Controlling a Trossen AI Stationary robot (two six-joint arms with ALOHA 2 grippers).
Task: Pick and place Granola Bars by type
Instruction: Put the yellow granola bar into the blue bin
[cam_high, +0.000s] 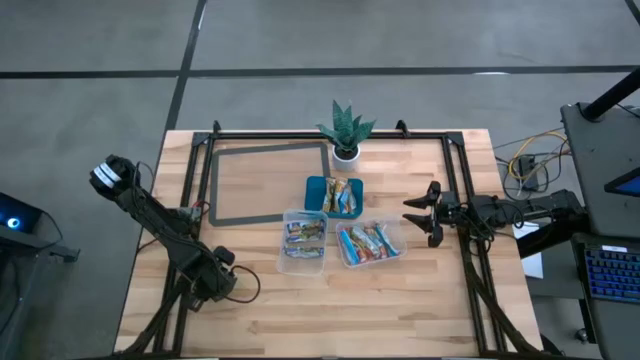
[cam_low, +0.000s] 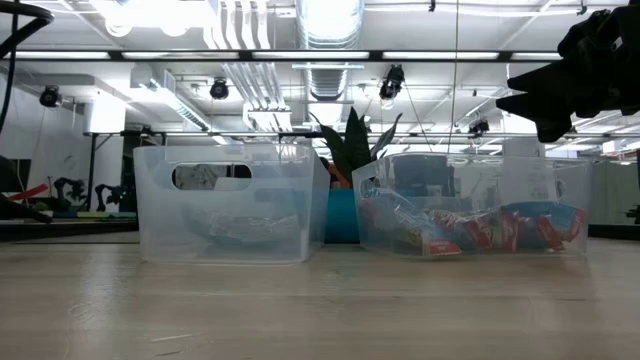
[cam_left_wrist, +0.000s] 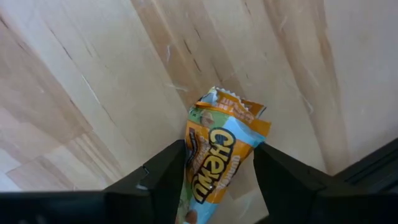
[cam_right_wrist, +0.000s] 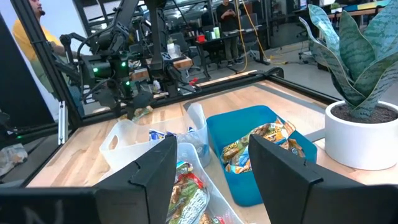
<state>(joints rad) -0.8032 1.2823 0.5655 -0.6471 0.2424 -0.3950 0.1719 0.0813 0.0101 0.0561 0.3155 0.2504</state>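
- The left gripper (cam_left_wrist: 214, 171) hangs over the table's (cam_high: 400, 310) near-left area, at about eight o'clock from the tubs, its jaws part open around an orange-and-blue Chewy bar (cam_left_wrist: 219, 155) that sticks out between the two fingers (cam_left_wrist: 163, 177) above bare wood.
- At ten o'clock from the middle lies a dark rectangular frame (cam_high: 212, 185) flat on the wood.
- The left clear tub (cam_high: 304, 243) sits at the centre and holds a few Granola Bars (cam_high: 303, 233).
- A teal tray (cam_high: 315, 190) lies at twelve o'clock from that tub, just beside it, with more wrapped bars (cam_high: 342, 196) inside.
- A potted plant (cam_high: 345, 130) in a white pot stands at twelve o'clock from the tray, near the far edge.
- The right clear tub (cam_high: 370, 243) sits at three o'clock from the left one, close alongside, filled with blue and red-wrapped bars (cam_high: 365, 241).
- The right gripper (cam_high: 412, 217) hovers at three o'clock from the right tub, near it, jaws apart and nothing between them.
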